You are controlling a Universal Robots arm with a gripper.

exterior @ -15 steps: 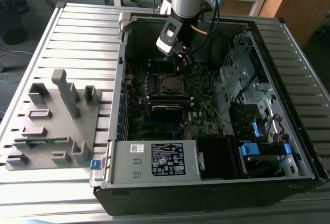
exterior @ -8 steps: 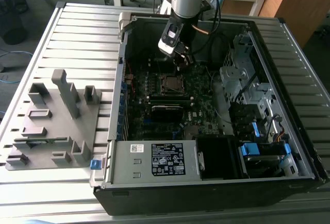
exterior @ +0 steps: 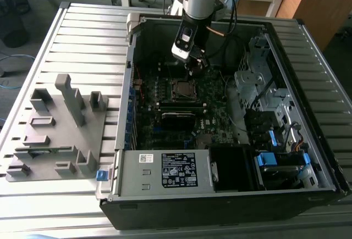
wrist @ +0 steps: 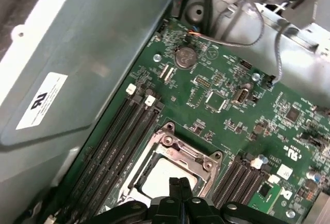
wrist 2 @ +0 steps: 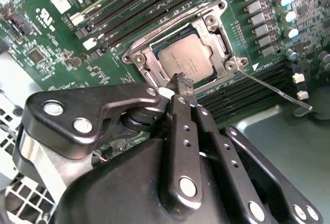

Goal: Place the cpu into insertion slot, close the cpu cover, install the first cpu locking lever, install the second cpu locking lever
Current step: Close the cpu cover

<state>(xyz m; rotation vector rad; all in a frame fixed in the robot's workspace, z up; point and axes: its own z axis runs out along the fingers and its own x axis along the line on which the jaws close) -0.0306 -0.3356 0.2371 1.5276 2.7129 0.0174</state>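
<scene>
On the exterior view's left, a grey fixture point(exterior: 55, 123) rests on the slatted table point(exterior: 88, 35), and to its right lies the open computer case point(exterior: 165, 170). Inside it, the cpu point(wrist 2: 185, 56) sits in the insertion slot point(wrist 2: 223, 37), with the cpu cover point(wrist 2: 142, 59) lying flat around it. My jaws are closed on nothing, tips together at the cover's edge; I cannot tell whether they touch it.
</scene>
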